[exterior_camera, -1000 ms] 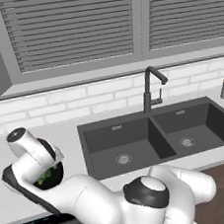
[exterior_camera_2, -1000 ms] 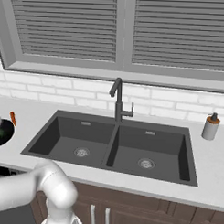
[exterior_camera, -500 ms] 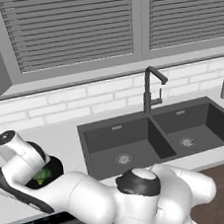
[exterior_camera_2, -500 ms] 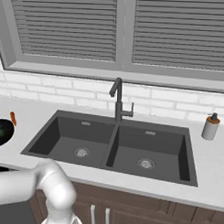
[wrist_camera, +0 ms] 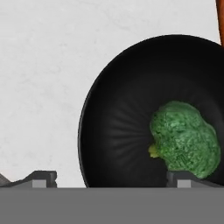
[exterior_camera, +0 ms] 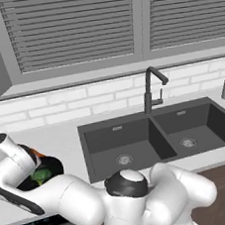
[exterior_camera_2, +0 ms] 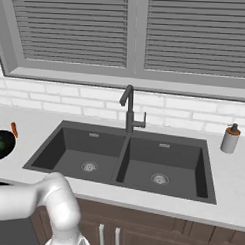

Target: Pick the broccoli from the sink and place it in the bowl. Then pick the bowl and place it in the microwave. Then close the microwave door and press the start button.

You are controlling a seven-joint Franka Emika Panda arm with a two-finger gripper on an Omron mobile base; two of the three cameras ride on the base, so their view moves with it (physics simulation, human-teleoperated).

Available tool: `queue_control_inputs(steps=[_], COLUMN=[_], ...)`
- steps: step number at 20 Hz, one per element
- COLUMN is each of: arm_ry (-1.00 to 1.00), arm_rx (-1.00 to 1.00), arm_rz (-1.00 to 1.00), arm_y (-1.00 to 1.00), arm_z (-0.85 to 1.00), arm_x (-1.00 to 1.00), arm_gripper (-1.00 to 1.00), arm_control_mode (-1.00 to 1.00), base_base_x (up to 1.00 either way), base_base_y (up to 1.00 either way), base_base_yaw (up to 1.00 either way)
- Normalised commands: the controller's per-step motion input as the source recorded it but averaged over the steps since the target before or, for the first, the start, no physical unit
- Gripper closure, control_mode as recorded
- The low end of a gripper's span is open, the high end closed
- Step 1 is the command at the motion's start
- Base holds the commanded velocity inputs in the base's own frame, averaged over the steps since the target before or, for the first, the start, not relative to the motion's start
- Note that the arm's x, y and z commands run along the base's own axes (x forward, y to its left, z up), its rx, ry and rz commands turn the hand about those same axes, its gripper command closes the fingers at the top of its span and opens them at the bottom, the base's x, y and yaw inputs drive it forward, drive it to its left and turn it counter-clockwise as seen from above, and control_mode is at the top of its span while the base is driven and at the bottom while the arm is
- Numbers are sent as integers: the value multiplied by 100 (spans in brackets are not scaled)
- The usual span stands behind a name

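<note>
Broccoli (wrist_camera: 186, 139) lies inside the bowl (wrist_camera: 118, 131), just ahead of the right finger; the bowl rim passes between both fingers (wrist_camera: 43, 178), so I judge the next grasp is on the rim; fingers are apart and hold nothing; floret is bumpy, bright green; bowl is round, glossy black, on the white table (wrist_camera: 43, 65).

The hand view looks straight down into the glossy black bowl (wrist_camera: 127, 131), which sits on the pale, faintly marbled table (wrist_camera: 43, 78) and runs off the right edge of the picture. The bright green broccoli (wrist_camera: 186, 139) lies inside the bowl toward its right side, bumpy crown up, a bit of pale stem showing at its lower left. The two dark fingertips (wrist_camera: 43, 177) of the jaws stand wide apart at the bottom, one over bare table and the other just below the broccoli, and a thin orange strip (wrist_camera: 220, 19) shows at the top right corner.
</note>
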Motion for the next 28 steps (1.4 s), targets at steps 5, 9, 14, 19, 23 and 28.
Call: queue_control_inputs(steps=[5, 9, 14, 19, 23, 28], arm_ry=[0, 1, 7, 5, 0, 0], arm_rx=[-5, -6, -2, -1, 0, -1], arm_rz=[6, 5, 5, 6, 7, 4], arm_y=[14, 4, 0, 0, 0, 0], arm_z=[-38, -40, -28, -24, -14, 0], arm_x=[-4, 0, 8, 9, 1, 0], arm_gripper=[-100, -100, -100, -100, 100, 100], arm_control_mode=[-100, -100, -100, -100, -100, -100], base_base_x=[0, 0, 0, 0, 0, 0], base_base_y=[0, 0, 0, 0, 0, 0], base_base_yaw=[0, 0, 0, 0, 0, 0])
